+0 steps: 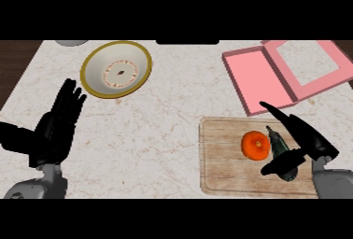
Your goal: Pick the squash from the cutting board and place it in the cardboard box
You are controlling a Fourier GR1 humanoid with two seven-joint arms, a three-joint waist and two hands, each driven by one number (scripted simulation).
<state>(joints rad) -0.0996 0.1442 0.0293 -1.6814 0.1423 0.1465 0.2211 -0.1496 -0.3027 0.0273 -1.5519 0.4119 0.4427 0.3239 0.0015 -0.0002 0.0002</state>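
right hand [303, 140] open over dark squash [280, 145] on cutting board [228, 177], beside orange fruit [256, 145]; left hand [59, 121] resting open.

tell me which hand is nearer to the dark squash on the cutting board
Right. The right hand is over the cutting board, thumb stretched over the squash. The left hand rests open far across the counter, near the view's left edge.

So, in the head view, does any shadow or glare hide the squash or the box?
Head view: light is even, no glare. The dark squash is partly hidden by the right hand, whose thumb passes over it, not by shadow. The pink box is fully lit; the plate looks taller than wide.
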